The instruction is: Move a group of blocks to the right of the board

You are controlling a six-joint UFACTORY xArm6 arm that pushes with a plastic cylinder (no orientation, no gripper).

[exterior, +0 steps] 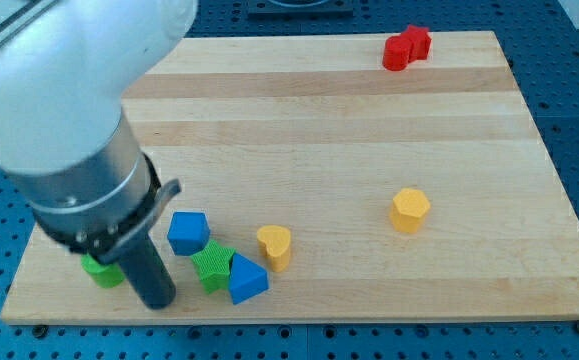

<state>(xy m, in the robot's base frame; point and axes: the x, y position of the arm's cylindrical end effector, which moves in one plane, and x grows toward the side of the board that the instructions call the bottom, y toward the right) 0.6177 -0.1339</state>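
My tip point(158, 302) is at the view's bottom left, at the end of the dark rod. A green block point(101, 270) lies just to its left, partly hidden by the arm. To its right is a cluster: a blue cube point(188, 232), a green star-like block point(213, 265), a blue triangular block point(247, 279) and a yellow heart-shaped block point(275, 246). A yellow hexagonal block point(409, 210) lies alone right of centre. Two red blocks point(406, 47) sit together at the top right.
The wooden board point(319, 120) lies on a blue perforated table. The arm's big white and grey body point(64, 110) covers the board's top left part.
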